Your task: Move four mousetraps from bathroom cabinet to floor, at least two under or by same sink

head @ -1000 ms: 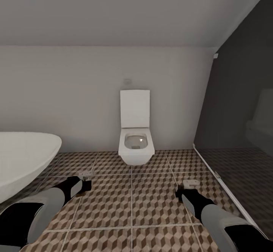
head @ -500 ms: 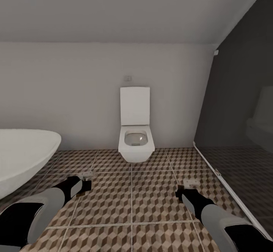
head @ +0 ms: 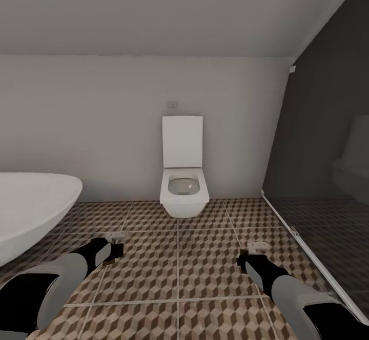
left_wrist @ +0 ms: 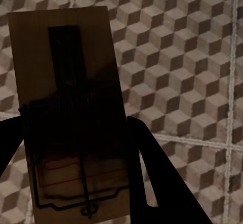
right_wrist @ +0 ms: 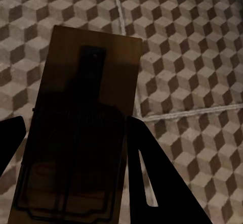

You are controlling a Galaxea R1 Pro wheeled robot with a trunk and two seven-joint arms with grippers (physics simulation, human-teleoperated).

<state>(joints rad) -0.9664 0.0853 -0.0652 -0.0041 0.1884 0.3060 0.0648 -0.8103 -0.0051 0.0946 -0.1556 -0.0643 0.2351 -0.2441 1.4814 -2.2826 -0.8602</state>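
Where the left wrist view looks along the left pincer, its two black fingers are clamped on a flat brown wooden mousetrap with dark wire parts, which juts out above the cube-patterned brown, beige and white tiled bathroom floor. The right pincer likewise grips a second flat brown wooden mousetrap between its black fingers, over the same tiles.

In the head view, both arms reach forward low over the floor, the left pincer and right pincer well apart, each with a small pale board at its tip. Beyond them, a white wall-hung toilet with its lid raised stands against the pale wall. A white oval bathtub curves in beside the left arm, and a dark glass partition rises beside the right arm.
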